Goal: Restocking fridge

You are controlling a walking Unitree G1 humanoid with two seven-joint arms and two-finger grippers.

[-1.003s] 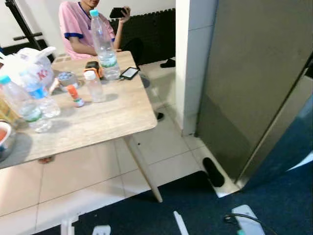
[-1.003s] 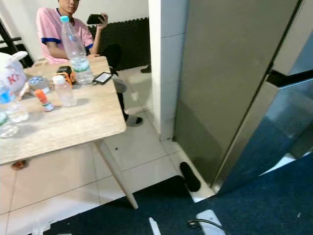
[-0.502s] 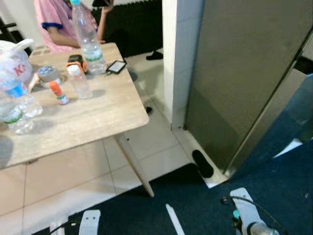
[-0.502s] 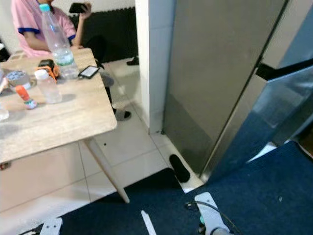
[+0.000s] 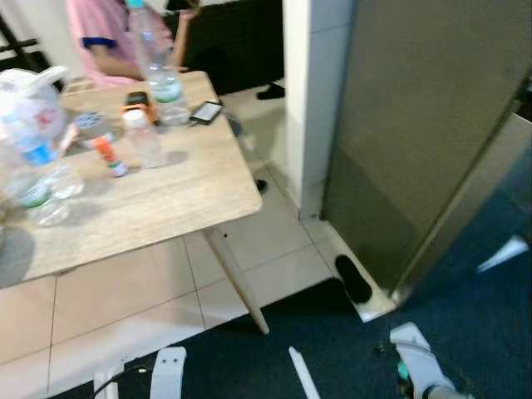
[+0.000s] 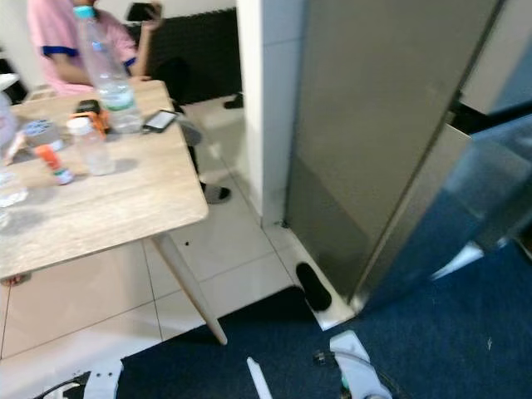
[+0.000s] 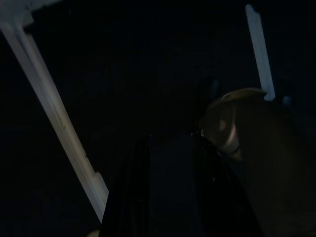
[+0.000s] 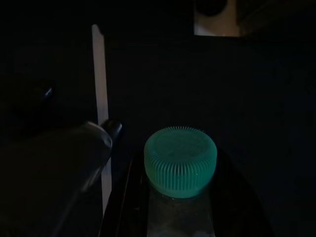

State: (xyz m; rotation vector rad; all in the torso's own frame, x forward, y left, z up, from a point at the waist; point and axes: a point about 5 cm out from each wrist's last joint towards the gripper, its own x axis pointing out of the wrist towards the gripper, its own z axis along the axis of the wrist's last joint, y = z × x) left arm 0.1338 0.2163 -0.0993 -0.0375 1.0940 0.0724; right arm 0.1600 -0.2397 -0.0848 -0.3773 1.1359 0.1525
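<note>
- Right tool [image 8: 180, 197] is gripping a bottle [image 8: 180, 170] with a green cap, one finger on each side; the view is very dark and the body is cut off.
- Left tool [image 7: 168, 197]: view is too dark, cannot tell whether it is open or closed.
- Fridge [image 5: 416, 141] is standing on the right, its side facing the counter [image 5: 166, 199]; a white pillar [image 5: 312, 91] is sitting just beside it.
- Tiled floor [image 5: 274, 249] between counter corner and fridge is lying open.
- Counter is carrying bottles, a bag and a phone; its left part is running out of frame.
- A person [image 5: 100, 41] is sitting behind the counter, mostly cut off.
</note>
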